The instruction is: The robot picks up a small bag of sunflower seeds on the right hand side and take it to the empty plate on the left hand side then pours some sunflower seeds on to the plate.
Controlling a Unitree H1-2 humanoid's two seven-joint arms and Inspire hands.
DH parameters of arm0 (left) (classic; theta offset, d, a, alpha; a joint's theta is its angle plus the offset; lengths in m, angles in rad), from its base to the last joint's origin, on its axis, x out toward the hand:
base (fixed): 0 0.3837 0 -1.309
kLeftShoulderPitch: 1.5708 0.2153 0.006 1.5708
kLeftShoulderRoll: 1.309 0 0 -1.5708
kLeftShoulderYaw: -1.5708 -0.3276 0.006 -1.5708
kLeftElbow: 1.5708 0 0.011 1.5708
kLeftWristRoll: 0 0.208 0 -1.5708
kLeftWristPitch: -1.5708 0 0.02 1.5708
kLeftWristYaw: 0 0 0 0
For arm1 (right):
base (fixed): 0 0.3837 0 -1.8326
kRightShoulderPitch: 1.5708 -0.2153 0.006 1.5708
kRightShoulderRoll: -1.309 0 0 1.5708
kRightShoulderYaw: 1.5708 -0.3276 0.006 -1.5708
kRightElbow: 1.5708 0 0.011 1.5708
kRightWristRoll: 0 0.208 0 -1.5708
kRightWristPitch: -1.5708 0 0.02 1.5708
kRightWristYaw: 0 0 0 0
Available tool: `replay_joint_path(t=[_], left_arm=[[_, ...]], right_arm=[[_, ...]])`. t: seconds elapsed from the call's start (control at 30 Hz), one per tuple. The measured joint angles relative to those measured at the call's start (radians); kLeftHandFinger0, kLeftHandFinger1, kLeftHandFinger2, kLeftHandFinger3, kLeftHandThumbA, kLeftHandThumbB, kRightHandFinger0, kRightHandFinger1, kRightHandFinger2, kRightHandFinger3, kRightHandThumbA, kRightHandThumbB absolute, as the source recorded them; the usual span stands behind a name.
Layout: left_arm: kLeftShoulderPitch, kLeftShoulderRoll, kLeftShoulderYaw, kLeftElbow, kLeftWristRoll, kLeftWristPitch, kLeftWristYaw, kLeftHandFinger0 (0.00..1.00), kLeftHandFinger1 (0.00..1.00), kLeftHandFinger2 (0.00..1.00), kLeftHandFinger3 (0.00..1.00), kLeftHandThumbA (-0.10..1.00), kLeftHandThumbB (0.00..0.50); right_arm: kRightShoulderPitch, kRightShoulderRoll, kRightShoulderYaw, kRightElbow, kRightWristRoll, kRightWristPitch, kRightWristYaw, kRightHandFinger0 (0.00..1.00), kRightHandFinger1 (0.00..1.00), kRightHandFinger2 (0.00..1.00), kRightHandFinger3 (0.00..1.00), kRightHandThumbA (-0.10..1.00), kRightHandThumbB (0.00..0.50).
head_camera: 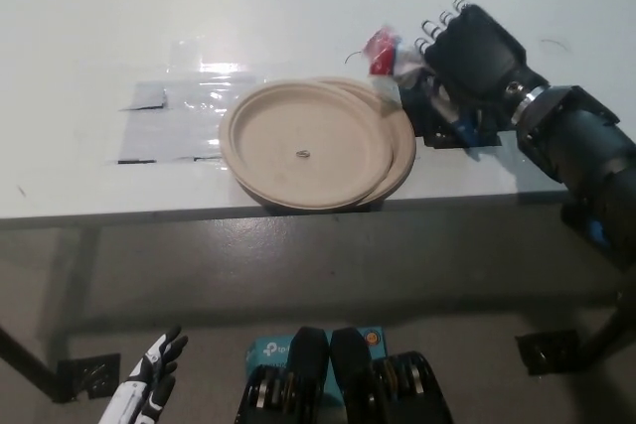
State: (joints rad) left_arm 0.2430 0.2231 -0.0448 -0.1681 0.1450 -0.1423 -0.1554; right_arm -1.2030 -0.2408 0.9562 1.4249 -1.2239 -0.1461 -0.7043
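My black right hand (465, 67) is shut on the small bag of sunflower seeds (388, 55). The bag's red and white top sticks out to the left of the fingers and leans toward the plate's far right edge. The tan paper plate (308, 141) lies on the white table near its front edge, stacked on a second plate, with one seed (303, 154) lying near its middle. My white left hand (149, 384) rests low at the bottom left, below the table, with fingers apart.
A shiny patch of clear tape (179, 111) is stuck on the table (119, 27) left of the plate. The table's front edge (149, 215) runs across the middle of the view. A blue box (268, 350) sits on the floor below.
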Motion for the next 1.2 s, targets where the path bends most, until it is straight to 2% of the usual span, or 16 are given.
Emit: replay_joint_path(t=[0.1, 0.27, 0.37, 0.47, 0.53, 0.63, 0.8, 0.87, 0.97, 1.07, 1.17, 1.2], left_arm=[[0.000, 0.000, 0.001, 0.000, 0.000, -0.001, 0.000, 1.00, 1.00, 0.99, 1.00, 1.00, 0.233], [0.000, 0.001, 0.003, 0.000, 0.001, -0.004, 0.001, 1.00, 1.00, 0.95, 1.00, 1.00, 0.240], [0.000, 0.001, 0.005, 0.000, 0.001, -0.005, 0.001, 1.00, 1.00, 0.94, 1.00, 1.00, 0.226], [0.000, 0.001, 0.006, 0.000, 0.001, -0.005, 0.001, 1.00, 0.99, 0.93, 1.00, 1.00, 0.237], [0.000, 0.001, 0.006, 0.001, 0.001, -0.005, 0.001, 1.00, 0.99, 0.92, 1.00, 1.00, 0.238], [0.000, 0.001, 0.005, 0.005, 0.001, -0.004, 0.001, 1.00, 0.99, 0.93, 1.00, 1.00, 0.218], [-0.007, 0.001, 0.005, 0.010, 0.001, -0.001, 0.001, 1.00, 1.00, 0.94, 1.00, 1.00, 0.224], [-0.011, 0.001, 0.005, 0.012, 0.001, -0.001, 0.001, 1.00, 1.00, 0.94, 1.00, 1.00, 0.227], [-0.019, 0.001, 0.005, 0.013, 0.001, 0.001, 0.001, 1.00, 0.99, 0.93, 1.00, 1.00, 0.235], [-0.026, 0.001, 0.005, 0.015, 0.001, 0.001, 0.001, 1.00, 0.99, 0.93, 1.00, 1.00, 0.231], [-0.031, 0.001, 0.005, 0.020, 0.001, 0.002, 0.001, 1.00, 0.99, 0.94, 1.00, 1.00, 0.223], [-0.033, 0.000, 0.005, 0.023, 0.001, 0.002, 0.001, 1.00, 0.99, 0.94, 1.00, 1.00, 0.228]], right_arm=[[0.008, 0.009, 0.014, -0.014, 0.000, -0.001, 0.061, 1.00, 1.00, 1.00, 1.00, 0.50, 0.500], [0.024, 0.011, 0.036, -0.048, -0.001, -0.002, 0.125, 1.00, 1.00, 1.00, 1.00, 0.59, 0.500], [0.029, 0.010, 0.032, -0.083, 0.005, -0.009, 0.163, 1.00, 1.00, 1.00, 1.00, 0.54, 0.500], [0.038, 0.007, -0.034, -0.150, 0.046, -0.040, 0.224, 1.00, 1.00, 1.00, 1.00, 0.65, 0.500], [0.048, 0.006, -0.070, -0.185, 0.074, -0.057, 0.267, 1.00, 1.00, 1.00, 1.00, 0.68, 0.500], [0.082, 0.001, -0.115, -0.270, 0.112, -0.065, 0.333, 1.00, 1.00, 1.00, 1.00, 0.77, 0.500], [0.158, -0.011, -0.160, -0.419, 0.171, -0.058, 0.439, 1.00, 1.00, 1.00, 1.00, 0.74, 0.500], [0.187, -0.019, -0.174, -0.479, 0.197, -0.051, 0.485, 1.00, 1.00, 1.00, 1.00, 0.70, 0.500], [0.219, -0.032, -0.190, -0.559, 0.235, -0.038, 0.544, 1.00, 1.00, 1.00, 1.00, 0.74, 0.500], [0.250, -0.052, -0.207, -0.641, 0.282, -0.021, 0.613, 1.00, 1.00, 1.00, 1.00, 0.70, 0.500], [0.275, -0.074, -0.220, -0.716, 0.331, 0.000, 0.680, 1.00, 1.00, 1.00, 1.00, 0.74, 0.500], [0.282, -0.083, -0.224, -0.742, 0.347, 0.008, 0.702, 1.00, 1.00, 1.00, 1.00, 0.79, 0.500]])
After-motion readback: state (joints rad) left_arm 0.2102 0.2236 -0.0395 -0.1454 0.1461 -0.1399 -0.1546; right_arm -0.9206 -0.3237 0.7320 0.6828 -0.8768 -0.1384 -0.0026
